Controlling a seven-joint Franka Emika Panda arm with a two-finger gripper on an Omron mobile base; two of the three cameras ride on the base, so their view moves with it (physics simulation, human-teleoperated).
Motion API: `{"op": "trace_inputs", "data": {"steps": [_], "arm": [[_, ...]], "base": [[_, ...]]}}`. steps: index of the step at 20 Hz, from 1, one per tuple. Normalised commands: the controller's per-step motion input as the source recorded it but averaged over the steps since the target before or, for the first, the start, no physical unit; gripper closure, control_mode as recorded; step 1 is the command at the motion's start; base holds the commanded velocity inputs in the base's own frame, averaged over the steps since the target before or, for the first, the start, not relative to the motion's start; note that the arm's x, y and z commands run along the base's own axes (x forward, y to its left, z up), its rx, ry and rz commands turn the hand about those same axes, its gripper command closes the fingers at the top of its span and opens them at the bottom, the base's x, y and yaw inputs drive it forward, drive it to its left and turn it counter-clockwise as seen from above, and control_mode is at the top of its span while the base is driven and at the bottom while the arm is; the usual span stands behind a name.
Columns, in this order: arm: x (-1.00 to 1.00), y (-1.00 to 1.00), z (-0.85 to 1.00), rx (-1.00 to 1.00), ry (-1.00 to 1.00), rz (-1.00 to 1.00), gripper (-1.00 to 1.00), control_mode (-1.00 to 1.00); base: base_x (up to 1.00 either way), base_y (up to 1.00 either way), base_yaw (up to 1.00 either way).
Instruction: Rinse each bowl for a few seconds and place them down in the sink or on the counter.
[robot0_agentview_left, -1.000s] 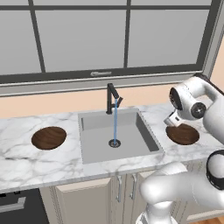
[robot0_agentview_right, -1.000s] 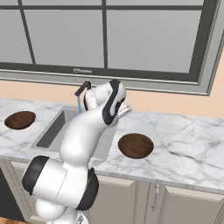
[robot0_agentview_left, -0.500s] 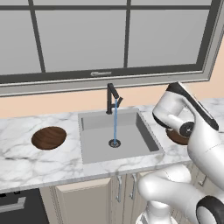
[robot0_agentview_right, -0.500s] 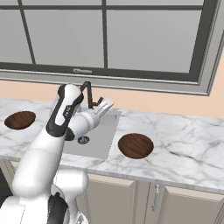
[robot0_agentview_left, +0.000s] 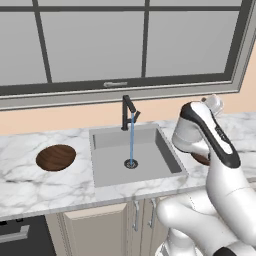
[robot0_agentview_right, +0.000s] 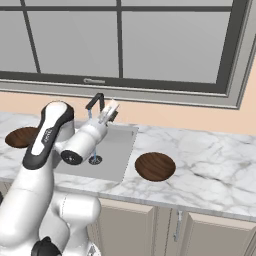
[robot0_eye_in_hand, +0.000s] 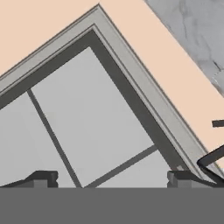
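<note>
White marble counter (robot0_agentview_left: 60, 185) runs under a big window (robot0_agentview_left: 95, 45), and the grey sink (robot0_agentview_left: 150, 165) sits in the middle of it. Water (robot0_agentview_left: 132, 137) pours from the black faucet (robot0_agentview_left: 127, 112) straight down to the drain.

One brown bowl (robot0_agentview_left: 56, 157) lies on the counter well to the left of the sink. The other bowl (robot0_agentview_right: 155, 166) lies on the counter just to the right of the sink. Both are dry and away from the water.

The gripper (robot0_agentview_right: 111, 111) is up to the right, away from the faucet, and it points at the window. Its jaws are wide apart and hold nothing.

What could go wrong? The hand is off to the right of the faucet, but I think it might bump it when it turns. It is also looking up at the glass and not at a bowl, so it could come down in the wrong spot and push a bowl along the counter. The bowls are low and flat, so the fingers might slip off the rim.

From the left side, the big white arm (robot0_agentview_left: 210, 150) covers most of the right bowl. The hand's own camera shows the fingertips (robot0_eye_in_hand: 43, 178) just peeking up.
</note>
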Motion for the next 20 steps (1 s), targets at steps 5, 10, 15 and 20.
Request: {"op": "trace_inputs", "data": {"steps": [5, 10, 15, 20], "arm": [[-0.21, 0.08, 0.73, 0.0, -0.02, 0.07, -1.0, -1.0], [-0.48, 0.04, 0.4, 0.11, -0.04, -0.03, -1.0, -1.0], [-0.5, 0.0, 0.45, 0.09, -0.07, -0.03, -1.0, -1.0], [-0.21, 0.05, 0.58, 0.11, -0.02, 0.01, -1.0, -1.0]], "base": [[0.0, 0.0, 0.0], [0.0, 0.0, 0.0], [0.0, 0.0, 0.0], [0.0, 0.0, 0.0]]}}
